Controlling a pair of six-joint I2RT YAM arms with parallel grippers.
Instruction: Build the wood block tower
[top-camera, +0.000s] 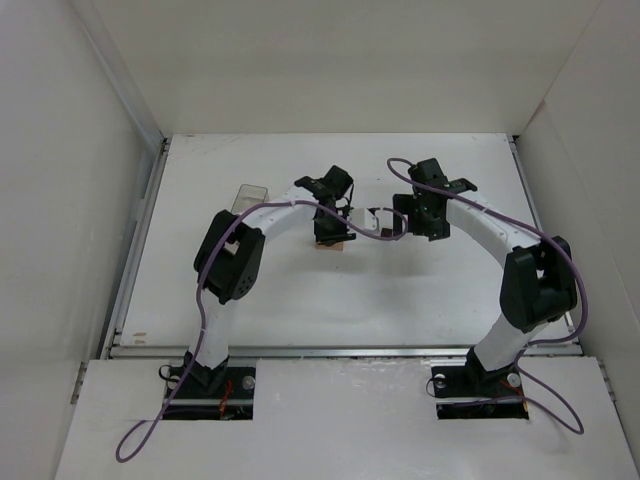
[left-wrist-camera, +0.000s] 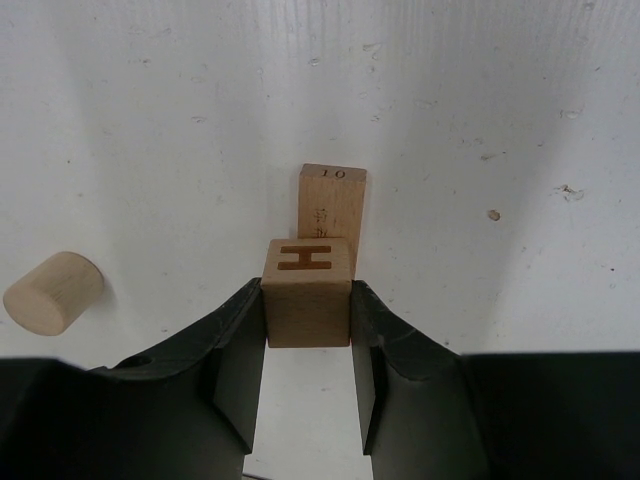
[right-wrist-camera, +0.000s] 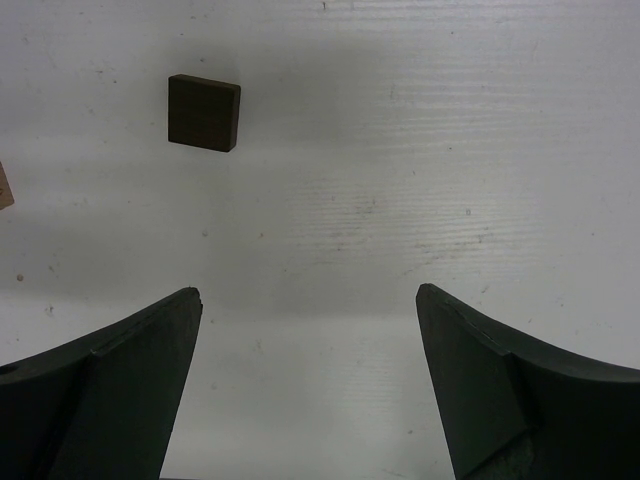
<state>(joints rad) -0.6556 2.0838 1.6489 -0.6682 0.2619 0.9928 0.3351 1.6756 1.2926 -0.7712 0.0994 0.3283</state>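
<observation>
Two jaws of the left gripper (left-wrist-camera: 308, 300) pinch a pale H-stamped cube (left-wrist-camera: 309, 268) at mid-frame, at the near end of the tan oblong block (left-wrist-camera: 333, 203), which lies flat; whether they touch is unclear. A wooden cylinder (left-wrist-camera: 53, 292) lies at lower left. The right gripper (right-wrist-camera: 308, 305) is spread wide and empty, with the dark brown block (right-wrist-camera: 204, 112) loose at upper left. Stacking seems barely begun.

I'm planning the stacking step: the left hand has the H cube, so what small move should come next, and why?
Probably open the left hand and let go of the H cube where it is. The hand is shut on the cube, the block lies flat just beyond it with its visible top bare, and the right hand is open, holding nothing.
</observation>
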